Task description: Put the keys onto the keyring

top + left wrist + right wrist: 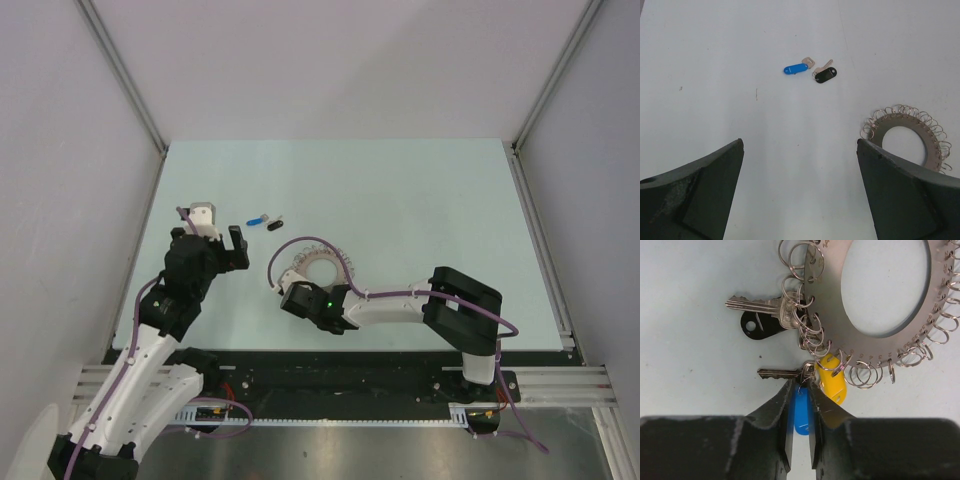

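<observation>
Right gripper [800, 386] pinching blue key [801, 416] just beside keyring [827, 305] rim; left gripper [800, 142] spread wide above table [710, 75].

Pale table [420, 200] boxed by white walls [60, 150] at its sides and back, metal rail [560, 380] along its near edge.

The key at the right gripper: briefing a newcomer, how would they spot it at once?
Find the large silver keyring fringed with wire loops. At its edge nearest the right gripper, a key points left in the right wrist view, its blue tag between the fingers. Its neighbours carry a yellow tag and a black tag.
</observation>
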`<state>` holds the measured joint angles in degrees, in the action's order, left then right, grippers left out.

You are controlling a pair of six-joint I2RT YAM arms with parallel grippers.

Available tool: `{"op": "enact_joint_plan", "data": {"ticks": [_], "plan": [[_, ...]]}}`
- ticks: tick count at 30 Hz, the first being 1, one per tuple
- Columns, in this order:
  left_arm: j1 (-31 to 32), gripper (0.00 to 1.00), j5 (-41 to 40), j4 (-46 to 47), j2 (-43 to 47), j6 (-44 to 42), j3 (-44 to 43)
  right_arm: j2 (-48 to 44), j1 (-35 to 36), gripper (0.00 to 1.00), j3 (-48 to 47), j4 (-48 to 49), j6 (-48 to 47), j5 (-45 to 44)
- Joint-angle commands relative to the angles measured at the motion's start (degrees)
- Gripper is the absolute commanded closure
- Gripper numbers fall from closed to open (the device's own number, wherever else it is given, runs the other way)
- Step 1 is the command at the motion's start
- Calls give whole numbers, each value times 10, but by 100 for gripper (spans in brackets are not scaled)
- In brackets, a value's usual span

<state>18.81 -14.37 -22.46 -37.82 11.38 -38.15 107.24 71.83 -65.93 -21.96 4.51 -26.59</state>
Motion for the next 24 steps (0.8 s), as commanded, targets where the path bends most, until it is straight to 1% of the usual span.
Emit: {"op": "enact_joint_plan", "data": {"ticks": [1,4,7,9,16,20,22,23,24], "plan": [[-5,0,3,7,1,-10,4,0,2,82,-16,-13,9,-17],[-5,0,7,7,-1,-11,4,-10,4,86,-16,-14,10,-15],[-5,0,8,9,-2,-13,5,-20,4,92,-16,-17,9,-14],[-5,0,10,9,-2,-14,5,-31,4,99,-16,-22,9,-14],[-5,0,34,15,-2,-25,7,-78,1,100,-15,-30,1,9],[-5,0,67,22,4,-38,11,-117,-12,100,-3,-21,-11,43],[-5,0,87,26,9,-50,12,-155,-28,100,12,3,-16,82],[-5,0,110,30,12,-54,14,-170,-35,100,36,15,-20,98],[-5,0,124,33,13,-57,15,-187,-53,100,47,42,-26,131]]}}
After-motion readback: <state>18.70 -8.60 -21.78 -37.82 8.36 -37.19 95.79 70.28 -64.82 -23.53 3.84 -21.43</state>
